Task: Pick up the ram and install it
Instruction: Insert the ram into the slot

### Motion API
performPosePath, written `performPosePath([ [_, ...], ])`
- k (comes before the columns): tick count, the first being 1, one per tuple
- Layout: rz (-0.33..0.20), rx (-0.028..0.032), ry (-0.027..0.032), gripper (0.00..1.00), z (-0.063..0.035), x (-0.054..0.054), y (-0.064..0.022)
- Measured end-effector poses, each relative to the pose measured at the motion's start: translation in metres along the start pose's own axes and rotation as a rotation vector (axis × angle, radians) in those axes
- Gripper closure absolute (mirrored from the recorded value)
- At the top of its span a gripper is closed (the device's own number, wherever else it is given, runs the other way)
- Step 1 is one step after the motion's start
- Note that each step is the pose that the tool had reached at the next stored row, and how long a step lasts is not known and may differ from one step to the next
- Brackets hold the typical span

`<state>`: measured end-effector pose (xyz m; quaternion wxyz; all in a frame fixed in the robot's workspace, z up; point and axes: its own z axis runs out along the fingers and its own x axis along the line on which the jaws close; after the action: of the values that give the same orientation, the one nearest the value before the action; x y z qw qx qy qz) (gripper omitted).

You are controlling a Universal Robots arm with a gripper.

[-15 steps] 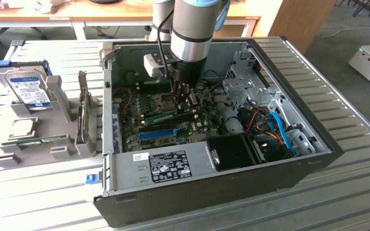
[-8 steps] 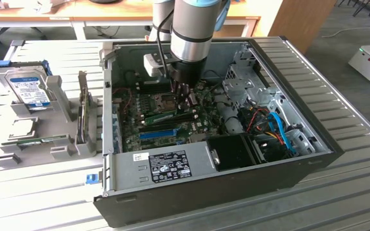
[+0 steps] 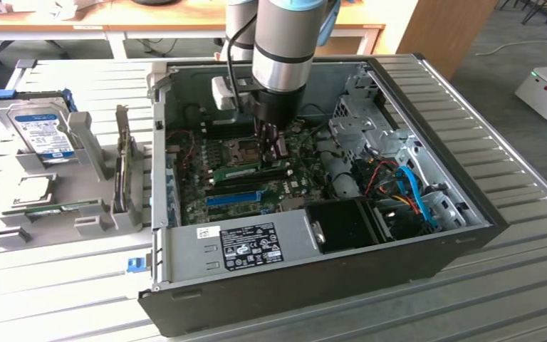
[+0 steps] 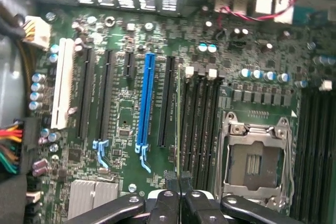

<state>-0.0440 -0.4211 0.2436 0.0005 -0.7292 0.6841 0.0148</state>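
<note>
The ram (image 4: 179, 119) shows edge-on as a thin green strip along the memory slots (image 4: 202, 119), between the blue slot and the CPU socket. In the wrist view my gripper (image 4: 179, 183) has its two dark fingertips pressed together on the strip's near end. In the exterior view the arm reaches down into the open computer case (image 3: 444, 235). There the gripper (image 3: 275, 155) stands upright over the motherboard. The green ram (image 3: 245, 172) lies level beneath it at the slots. Whether the stick is fully seated cannot be told.
A blue expansion slot (image 4: 146, 103) and black slots lie beside the memory slots, with the open CPU socket (image 4: 254, 161) on the other side. A black fan shroud (image 3: 350, 224) and cables fill the case's near corner. On the exterior view's left, a hard drive (image 3: 40, 132) stands in a grey rack.
</note>
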Motion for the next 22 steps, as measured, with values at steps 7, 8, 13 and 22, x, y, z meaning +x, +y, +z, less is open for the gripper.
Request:
performPosePath([
  [7,0.031,0.0007,-0.0006,0.88,0.0000,0.0000,0.0000],
  [8,0.031,0.0007,-0.0006,0.88,0.0000,0.0000,0.0000],
  [13,0.047,0.0011,-0.0010,0.88,0.0001,0.0000,0.0000],
  [22,0.083,0.0018,-0.0017,0.88,0.0001,0.0000,0.0000],
])
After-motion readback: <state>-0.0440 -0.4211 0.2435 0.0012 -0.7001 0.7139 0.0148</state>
